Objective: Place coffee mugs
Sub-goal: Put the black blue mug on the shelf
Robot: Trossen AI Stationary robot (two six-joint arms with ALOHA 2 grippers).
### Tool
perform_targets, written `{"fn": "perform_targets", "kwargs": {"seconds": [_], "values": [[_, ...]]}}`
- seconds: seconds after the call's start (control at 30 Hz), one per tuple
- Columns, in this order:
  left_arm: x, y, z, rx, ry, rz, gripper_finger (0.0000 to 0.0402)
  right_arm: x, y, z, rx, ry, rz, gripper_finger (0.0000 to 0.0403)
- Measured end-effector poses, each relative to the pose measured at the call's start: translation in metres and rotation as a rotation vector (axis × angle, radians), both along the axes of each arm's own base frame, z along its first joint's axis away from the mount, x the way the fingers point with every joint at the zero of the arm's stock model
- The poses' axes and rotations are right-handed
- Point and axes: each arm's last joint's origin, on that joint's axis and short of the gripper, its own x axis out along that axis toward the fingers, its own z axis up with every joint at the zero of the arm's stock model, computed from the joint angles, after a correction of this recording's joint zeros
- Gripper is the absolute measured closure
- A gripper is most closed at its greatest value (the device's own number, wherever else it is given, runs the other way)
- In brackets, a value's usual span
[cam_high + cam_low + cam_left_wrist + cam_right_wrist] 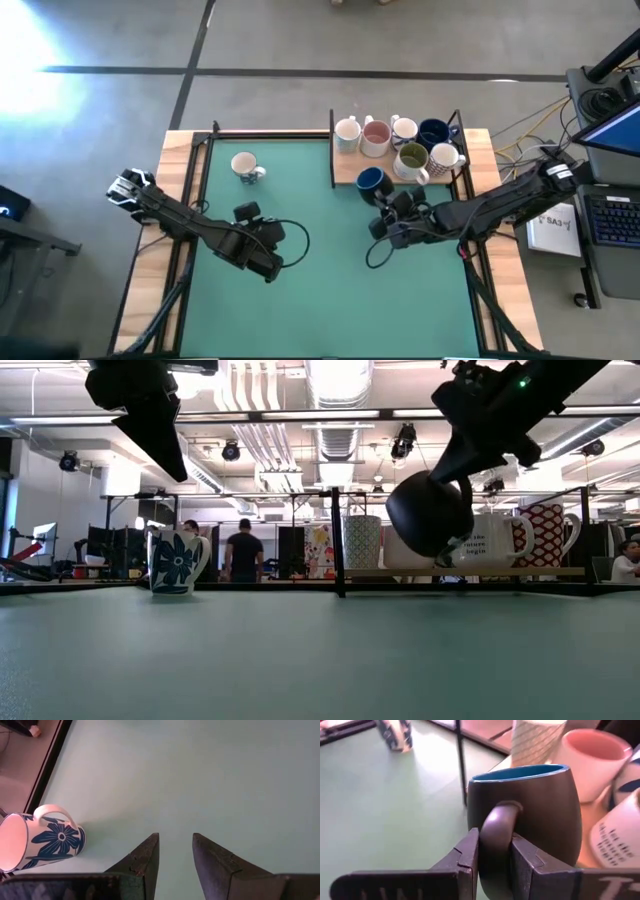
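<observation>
Blue mug (530, 815) hung clear of the mat, pinched by its handle in the right gripper (492, 855), just beside the wooden tray (345, 172). Recommended: carry it level and lower gently, since a handle grip may swing. Remaining mugs (400, 140) crowded the tray; a flowered mug (245, 166) stood apart. The left gripper (175, 855) waited, fingers parted, empty.

right gripper (492, 862) raised, jaws clamped; left gripper (175, 855) hovering, jaws apart.
</observation>
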Motion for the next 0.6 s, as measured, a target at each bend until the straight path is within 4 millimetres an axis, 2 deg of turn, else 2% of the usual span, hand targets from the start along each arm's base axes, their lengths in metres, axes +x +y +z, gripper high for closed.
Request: {"fn": "perform_targets", "kwargs": {"seconds": [0.4,0.6], "values": [[0.000,0.001,0.000,0.016,-0.007,0.002,0.0301,-0.004,-0.005,-0.011,-0.148,-0.080,-0.156,0.0347],[0.000,0.001,0.000,0.017,-0.007,0.002,0.0301,-0.007,-0.006,-0.022,-0.135,-0.172,-0.210,0.0348]]}}
